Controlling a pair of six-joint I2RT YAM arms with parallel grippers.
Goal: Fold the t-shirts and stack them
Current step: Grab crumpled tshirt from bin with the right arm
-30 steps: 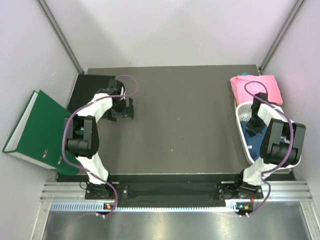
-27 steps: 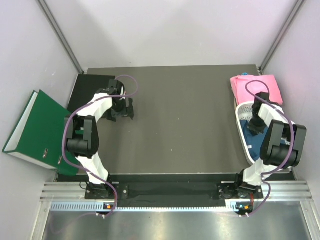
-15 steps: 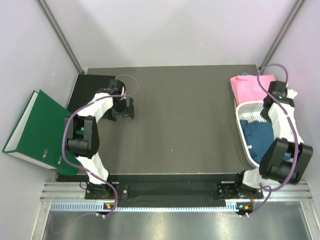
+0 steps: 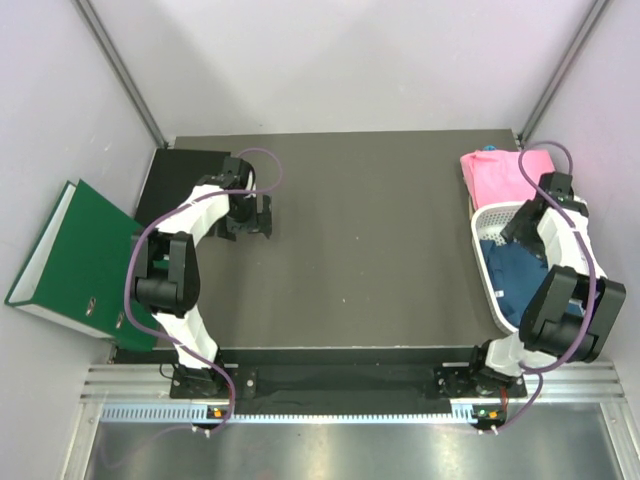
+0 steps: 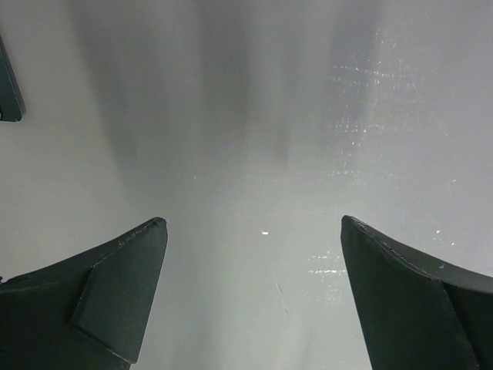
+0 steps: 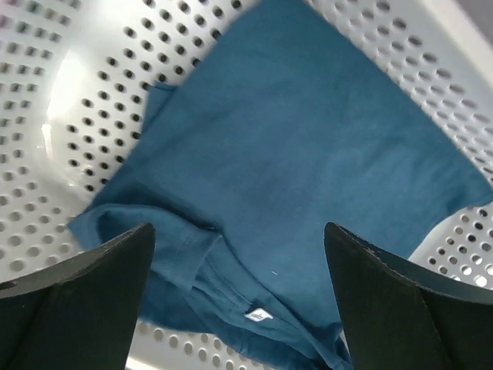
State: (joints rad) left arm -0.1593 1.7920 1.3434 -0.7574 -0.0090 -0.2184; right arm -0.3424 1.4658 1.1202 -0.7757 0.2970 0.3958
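A dark teal-blue t-shirt [image 6: 308, 154] lies crumpled in the white mesh basket [image 6: 69, 100], its small white neck label [image 6: 258, 314] facing up. From above, this t-shirt [image 4: 520, 278] fills the basket [image 4: 479, 240] at the table's right edge. A bright pink t-shirt [image 4: 500, 175] lies folded on the table just behind the basket. My right gripper [image 6: 239, 227] hangs open above the teal shirt and holds nothing; it [image 4: 514, 234] is over the basket's far end. My left gripper [image 4: 250, 220] stands open over bare table at the left rear, with only tabletop between its fingers [image 5: 123, 285].
A green binder [image 4: 70, 260] leans off the table's left edge, beside my left arm. A flat black board [image 4: 185, 165] lies at the back left corner. Grey walls close in the table on three sides.
My right gripper was shut low in the basket, rose and swung back toward the pink shirt, and now hangs open over the basket. The left arm has barely moved.
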